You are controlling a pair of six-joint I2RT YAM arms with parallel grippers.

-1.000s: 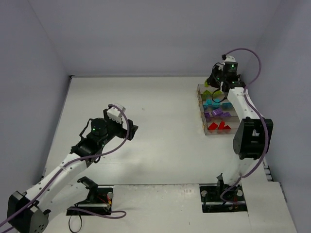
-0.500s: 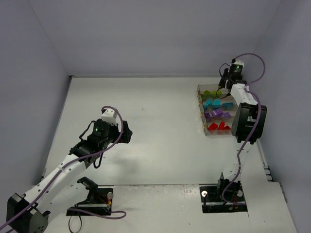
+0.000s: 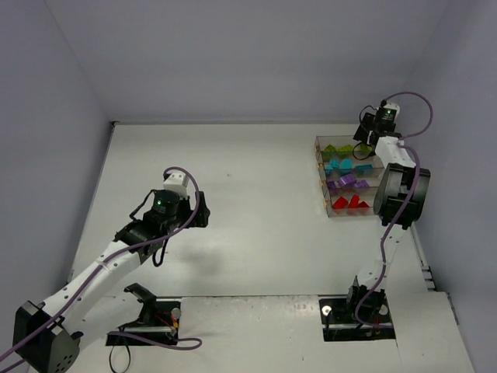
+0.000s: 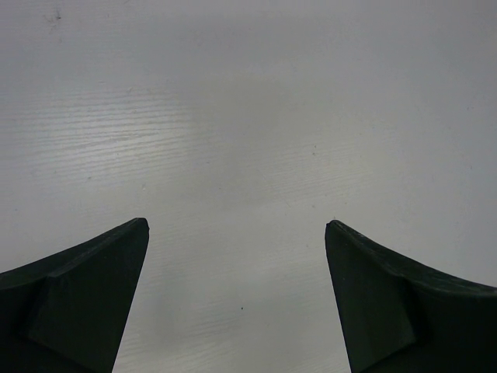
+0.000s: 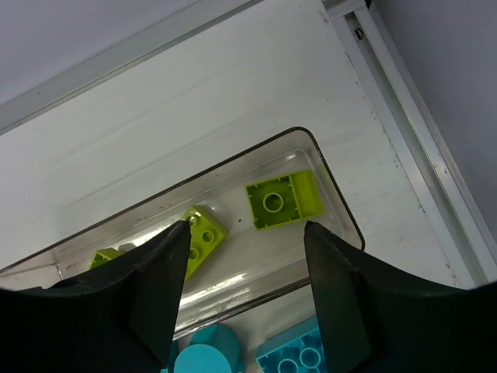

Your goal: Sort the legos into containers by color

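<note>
A big white table [image 3: 256,194] is seen under everything. The left arm [image 3: 109,260] is stretched over the bare middle of it, and the right arm [image 3: 397,194] is reached up to the far right corner. The containers [image 3: 324,186], four clear bins joined in a row, are set on the right side of the table. The left gripper [image 4: 237,225] is held wide apart over bare table, and nothing is in it. The right gripper [image 5: 247,233] is held over the farthest bin with its fingers [image 5: 147,303] parted, and nothing is gripped. The legos [image 3: 347,183] are seen inside the bins, one color to each bin: green farthest, then blue, then purple, with red nearest. Green legos [image 5: 283,200] are seen lying on the floor of the farthest bin, just below the parted fingers.
</note>
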